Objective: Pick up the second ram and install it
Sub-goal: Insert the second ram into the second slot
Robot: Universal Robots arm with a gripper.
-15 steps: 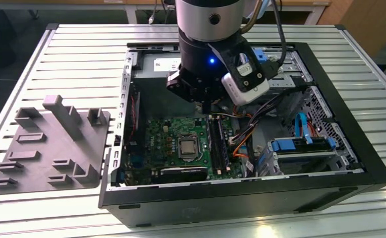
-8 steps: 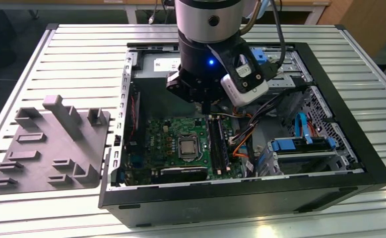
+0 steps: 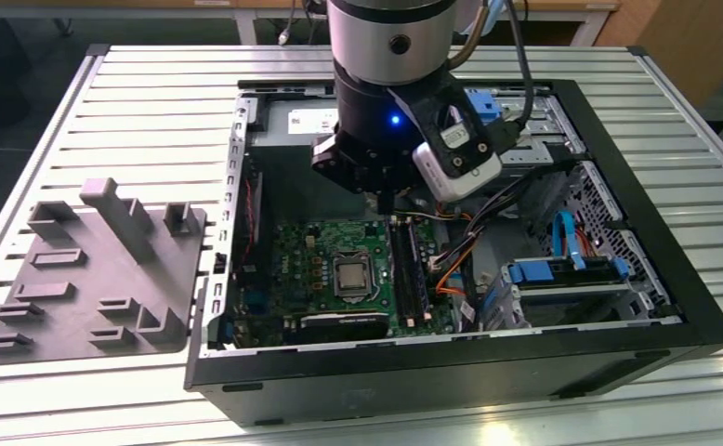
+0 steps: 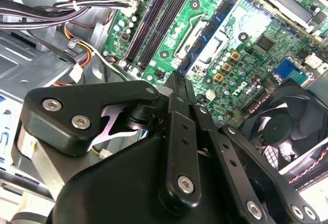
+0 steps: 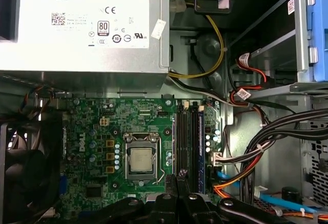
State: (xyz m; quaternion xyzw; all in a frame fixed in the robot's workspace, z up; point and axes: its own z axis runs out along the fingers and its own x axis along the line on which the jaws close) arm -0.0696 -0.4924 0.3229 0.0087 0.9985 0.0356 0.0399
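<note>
In my first wrist view: a large white label [image 5: 84,21] with black print, a square code and a row of round certification marks, on the silver power supply [image 5: 31,60]. A small white sticker [image 5: 159,29] sits at that box's corner. White lettering [image 5: 81,143] runs along the green motherboard [image 5: 92,126]. A white tag [image 5: 243,59] hangs on red wires [image 5: 254,65], and a printed sticker [image 5: 291,6] is on the metal drive bay [image 5: 302,34].

Table [image 3: 151,84]: ribbed bare metal, dull sheen. Tray [image 3: 89,269], left of frame: matt grey plastic. Case [image 3: 461,372]: black semi-matt metal. Motherboard [image 3: 318,243]: glossy green. Gripper [image 4: 180,85]: matt black, shiny screws. Power supply [image 5: 87,44]: smooth grey metal, paper label.
</note>
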